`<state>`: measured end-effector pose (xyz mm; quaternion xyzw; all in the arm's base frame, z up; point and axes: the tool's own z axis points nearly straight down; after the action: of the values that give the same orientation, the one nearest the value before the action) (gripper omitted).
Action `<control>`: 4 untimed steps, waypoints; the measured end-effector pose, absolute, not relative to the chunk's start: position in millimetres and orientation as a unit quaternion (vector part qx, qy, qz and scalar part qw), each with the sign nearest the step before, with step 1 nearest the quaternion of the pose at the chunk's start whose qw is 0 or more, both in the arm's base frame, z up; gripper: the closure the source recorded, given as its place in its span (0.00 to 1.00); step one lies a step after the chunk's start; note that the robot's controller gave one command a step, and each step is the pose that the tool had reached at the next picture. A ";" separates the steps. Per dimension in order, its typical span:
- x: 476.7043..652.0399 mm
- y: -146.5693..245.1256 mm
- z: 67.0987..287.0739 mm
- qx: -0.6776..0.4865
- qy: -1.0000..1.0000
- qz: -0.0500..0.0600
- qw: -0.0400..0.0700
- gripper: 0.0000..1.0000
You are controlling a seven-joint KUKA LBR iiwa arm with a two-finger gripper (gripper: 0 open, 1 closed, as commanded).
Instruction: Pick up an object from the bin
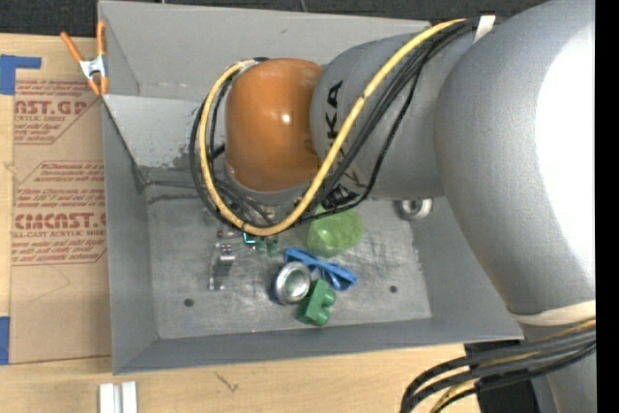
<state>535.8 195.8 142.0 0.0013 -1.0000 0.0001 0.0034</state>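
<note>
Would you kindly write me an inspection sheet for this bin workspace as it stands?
Surface: grey metal bin, floor scuffed.
Job's things: pale green round thing, blue plastic clip, small silver can and dark green block, clustered right of centre; small metal piece lying apart, to their left.
Clutter: nothing seen.
Grippers: gripper low under the orange wrist cover, left of the cluster.
Cables: yellow and black cables loop round the cover.
Surroundings: printed cardboard on the wooden table, left of the bin.

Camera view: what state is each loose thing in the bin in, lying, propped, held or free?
Pale green ball, free on the bin floor, beside the arm.
Blue plastic piece, lying flat, free, just below the ball.
Silver can, free, round end facing up.
Dark green block, lying free, against the can.
</note>
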 end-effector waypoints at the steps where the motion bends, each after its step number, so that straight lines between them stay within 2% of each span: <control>1: 481.4 124.7 96.7 0.129 -0.992 0.001 0.003 0.00; 2: 498.7 72.3 72.0 0.146 -0.989 -0.002 -0.004 0.00; 3: 525.6 -1.9 72.4 0.144 -0.990 -0.001 -0.005 0.00; 4: 526.4 0.6 74.5 0.146 -0.989 -0.001 -0.006 1.00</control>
<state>526.4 0.6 74.5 0.1455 -0.9893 -0.0005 -0.0055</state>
